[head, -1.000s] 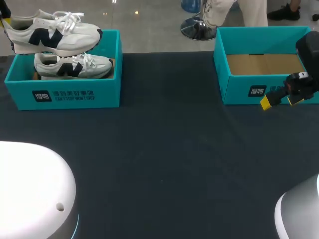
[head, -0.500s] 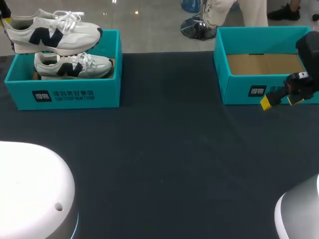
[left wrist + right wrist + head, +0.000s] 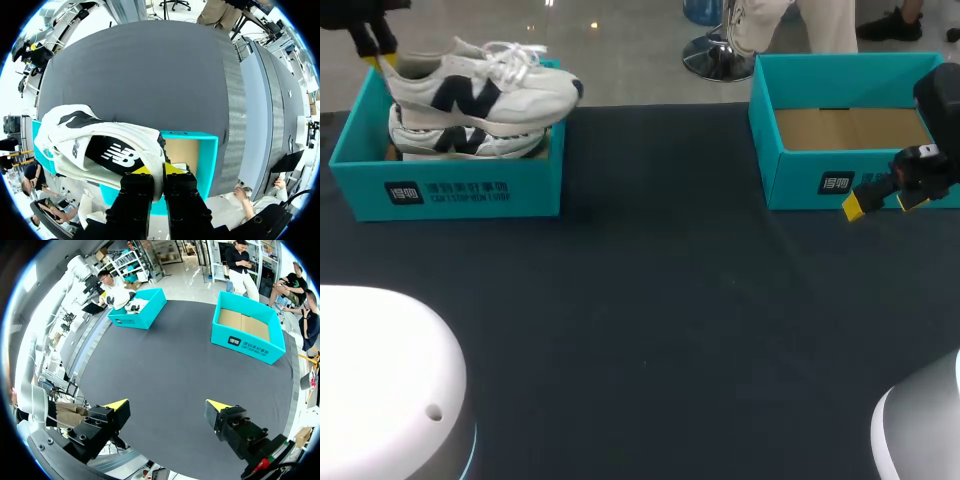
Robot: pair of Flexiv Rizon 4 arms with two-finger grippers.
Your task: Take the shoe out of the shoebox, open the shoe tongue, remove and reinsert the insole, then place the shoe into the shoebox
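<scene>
Carried rightward since a second ago, the shoe (image 3: pixel 485 90) is seen in the head view held above the left box (image 3: pixel 450 190), far left, its heel clamped by the left gripper (image 3: pixel 380 55). A second shoe (image 3: pixel 470 142) lies inside. Removal is judged nearly done; next, the shoe must be set on the table (image 3: pixel 650 300) with the box wall cleared. Far right, the right gripper (image 3: pixel 882 203) hangs just beside the right box (image 3: pixel 800 185).

In the left wrist view, the fingers (image 3: pixel 136 186) are pressed on the heel.

In the right wrist view, the fingers are spread wide, both boxes well ahead.
</scene>
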